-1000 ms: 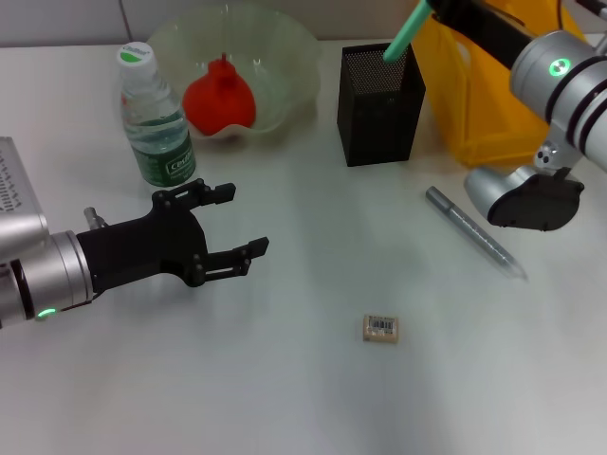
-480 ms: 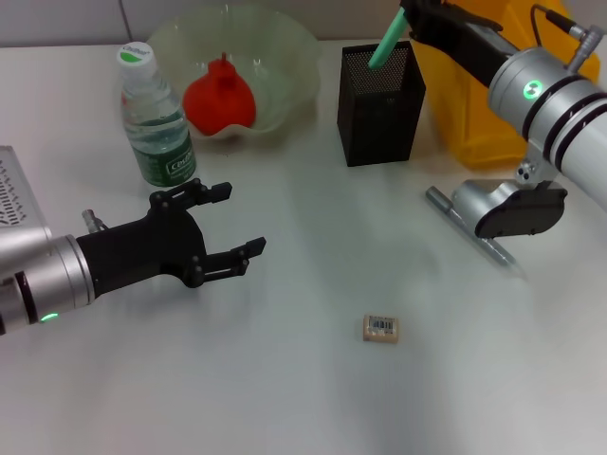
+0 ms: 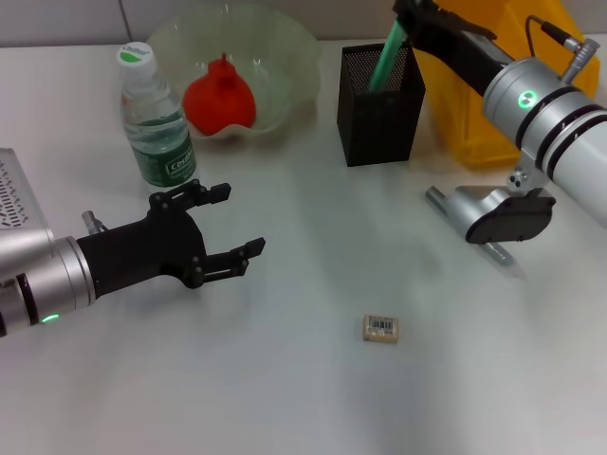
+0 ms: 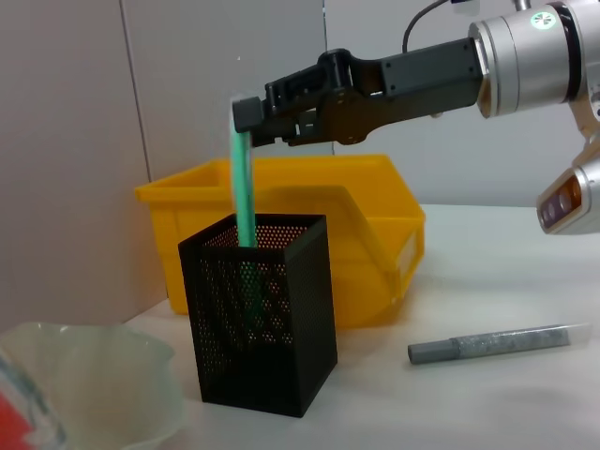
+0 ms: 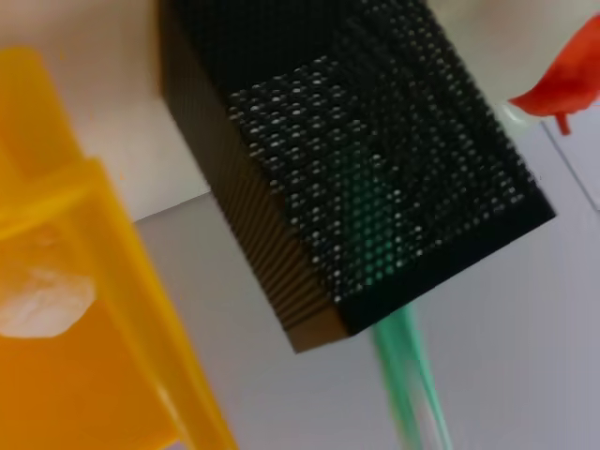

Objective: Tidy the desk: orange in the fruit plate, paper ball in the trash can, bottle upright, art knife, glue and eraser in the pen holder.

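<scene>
Right gripper [image 3: 403,21], seen from the head, hangs over the pen holder [image 3: 379,106] near the desk's [image 3: 303,398] far edge, clamped on the top of a green stick [image 3: 384,64] whose lower end is already inside the mesh. Just beyond the holder, toward the far right corner, stands the trash can [image 3: 474,104]. A grey pen-like tool [image 3: 446,207] lies on the desk partly under the right arm's wrist. The eraser [image 3: 381,328] lies alone toward the near edge, well apart from both grippers. Left gripper [image 3: 223,223] hovers low over the left part of the desk, fingers spread and empty. The bottle [image 3: 154,118] stands upright just beyond it, and the orange [image 3: 218,100] sits in the fruit plate [image 3: 285,47] at the far edge.

From the left wrist, the right gripper [image 4: 246,117] pinches the stick [image 4: 244,192] upright, its lower part showing through the holder's [image 4: 262,314] mesh. The yellow can [image 4: 375,225] stands behind, the grey tool [image 4: 497,342] lies beside.

From the right wrist, the holder [image 5: 366,159] is seen from the side, upside down, with the stick [image 5: 408,370] blurred at its edge; the paper ball [image 5: 42,281] lies in the can [image 5: 112,375].
</scene>
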`<act>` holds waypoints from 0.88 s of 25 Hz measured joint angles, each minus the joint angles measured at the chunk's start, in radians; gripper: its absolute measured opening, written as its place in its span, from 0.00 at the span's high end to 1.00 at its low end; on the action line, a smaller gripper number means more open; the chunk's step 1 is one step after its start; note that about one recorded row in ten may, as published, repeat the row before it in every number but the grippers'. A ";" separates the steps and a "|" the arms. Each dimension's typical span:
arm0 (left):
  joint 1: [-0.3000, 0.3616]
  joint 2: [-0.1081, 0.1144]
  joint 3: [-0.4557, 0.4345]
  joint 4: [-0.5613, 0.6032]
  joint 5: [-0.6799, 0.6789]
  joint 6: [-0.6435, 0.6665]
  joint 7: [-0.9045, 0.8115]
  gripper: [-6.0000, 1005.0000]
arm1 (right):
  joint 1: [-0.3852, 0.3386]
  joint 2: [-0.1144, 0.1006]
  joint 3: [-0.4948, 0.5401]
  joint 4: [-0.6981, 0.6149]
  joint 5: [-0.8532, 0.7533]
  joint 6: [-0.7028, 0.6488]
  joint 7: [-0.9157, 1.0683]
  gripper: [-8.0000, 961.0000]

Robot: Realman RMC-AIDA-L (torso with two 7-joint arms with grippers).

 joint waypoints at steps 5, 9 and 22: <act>0.002 0.000 0.002 -0.001 0.000 -0.001 0.000 0.17 | 0.004 0.000 -0.013 0.026 0.013 0.056 0.003 0.70; 0.006 0.000 0.007 -0.002 0.000 0.003 0.001 0.17 | 0.004 0.000 -0.018 0.039 0.019 0.130 0.027 0.50; 0.038 0.001 0.000 -0.015 -0.052 0.137 0.001 0.17 | 0.042 -0.010 0.004 -0.055 0.222 0.359 0.893 0.32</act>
